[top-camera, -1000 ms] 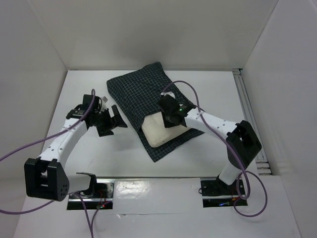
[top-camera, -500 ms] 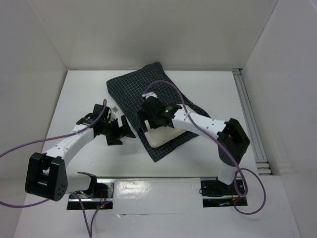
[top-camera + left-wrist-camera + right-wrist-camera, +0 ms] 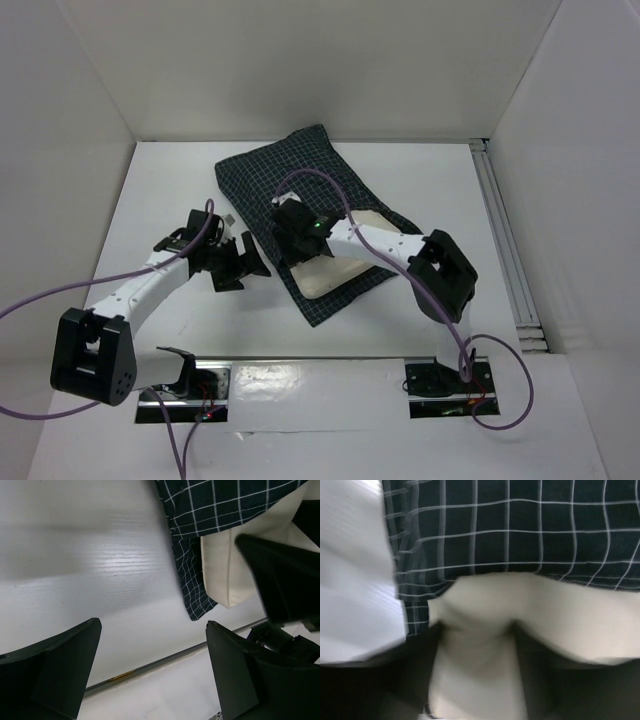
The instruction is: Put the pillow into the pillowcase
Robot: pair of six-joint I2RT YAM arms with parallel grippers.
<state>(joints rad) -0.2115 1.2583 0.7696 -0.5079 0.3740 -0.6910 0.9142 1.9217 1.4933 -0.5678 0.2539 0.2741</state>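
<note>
Fingers first, from overhead: the left fingers are hanging spread wide and empty over the bare desk, just beside the pillowcase. I judge they are waiting to catch its open edge. The right fingers are pressing down at the corner of the pillow nearest the left ones. Beyond them the pillow is lying partly under the checked cloth, its near end sticking out over the lower layer. The right arm is stretching across the pillow, and its purple cable is looping over the case behind the fingers, so both are crowding the opening.

Looking from the left wrist, the left fingers are gaping with only desk between them. Ahead of them the pillowcase is lying flat on the pillow, its mouth not being lifted, which looks like the real obstacle. A dark part of the right arm is blocking the view past the pillow's end.

Looking from the right wrist, the right fingers are showing as dark blurs standing apart with pillow bulging between them. Whether they are pinching it or only straddling it, I cannot tell. Just beyond, the pillowcase is draping over the pillow's far part, with blurred desk off to one side.
</note>
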